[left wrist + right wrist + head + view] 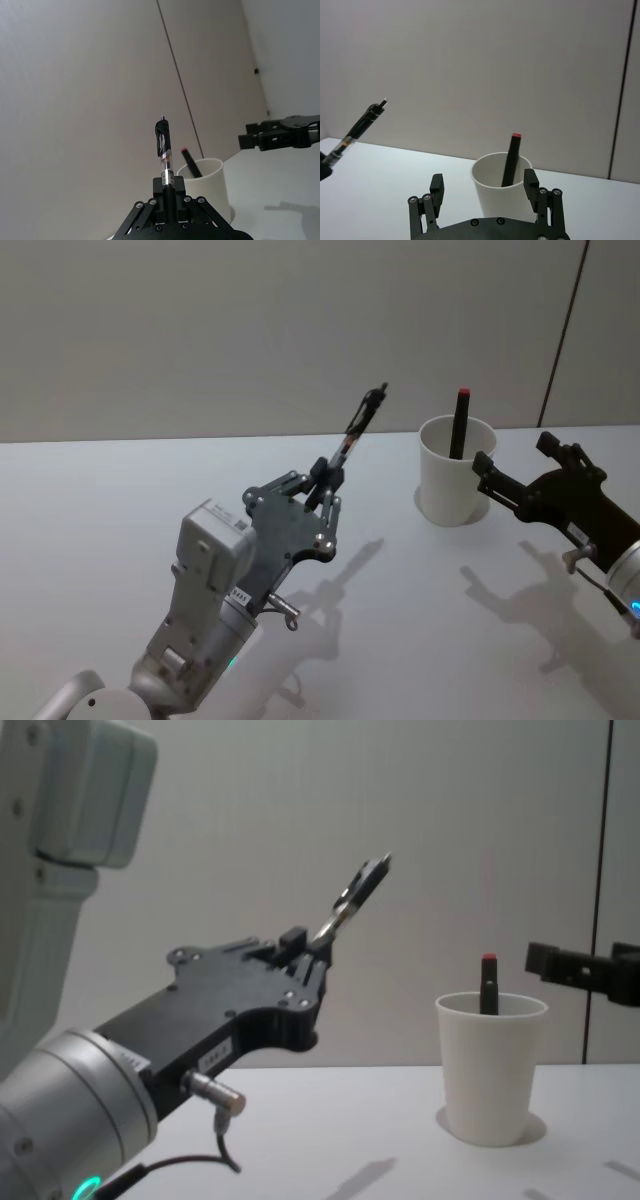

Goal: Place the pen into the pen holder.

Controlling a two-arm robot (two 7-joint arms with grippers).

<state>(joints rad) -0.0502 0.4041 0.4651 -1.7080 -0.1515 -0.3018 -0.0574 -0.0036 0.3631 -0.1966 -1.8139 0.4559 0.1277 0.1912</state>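
Jaws of the left gripper (328,478) clench a black-and-clear plastic pen (356,428), tilted up over the smooth pale desk (110,510), left of the tapered white paper cup (450,490) (a red-tipped black marker (461,420) stands inside). The right gripper (515,453), jaws spread, hangs beside the cup. Side-on, the pen rides above its rim against a plain grey wall (200,330).

Readable text: none found.
White stickers (240,594) on the left gripper (328,475) body and the right gripper (516,454) wrist carry print too small to make out; markings on the pen (352,435) barrel likewise illegible.
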